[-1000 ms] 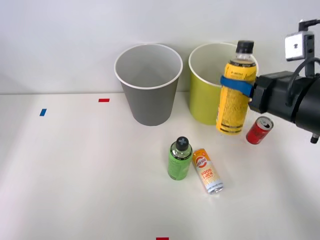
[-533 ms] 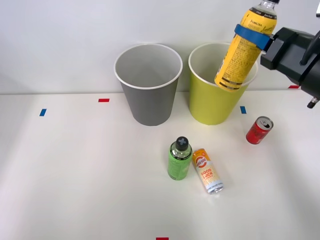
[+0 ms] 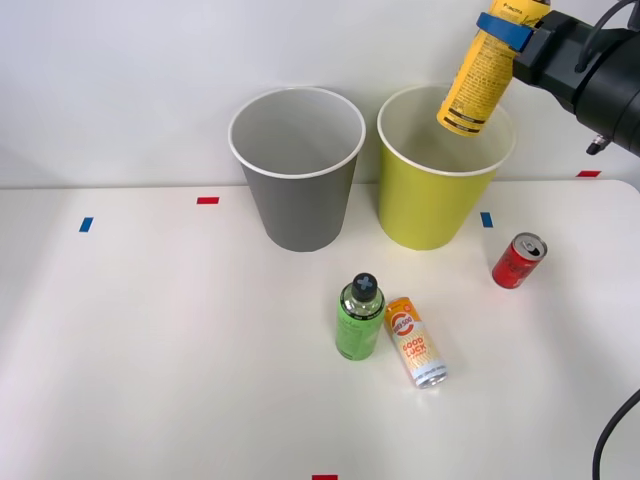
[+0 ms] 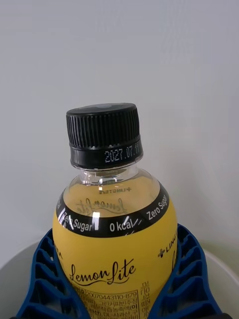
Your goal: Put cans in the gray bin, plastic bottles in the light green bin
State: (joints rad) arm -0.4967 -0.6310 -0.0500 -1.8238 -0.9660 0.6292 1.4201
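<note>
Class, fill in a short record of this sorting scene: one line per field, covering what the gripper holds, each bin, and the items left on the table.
right gripper: shut on yellow bottle, tilted above light green bin
gray bin: upright, nothing seen inside
green bottle: standing on table
orange-white can: lying beside green bottle
red can: standing on table, right of light green bin

Between your gripper's blue ribbed fingers (image 4: pixel 45 279) you see the yellow bottle (image 4: pixel 115 249), black cap, black band with white print. Below it: a yellow-green bin (image 3: pixel 432 205), white rim.
</note>
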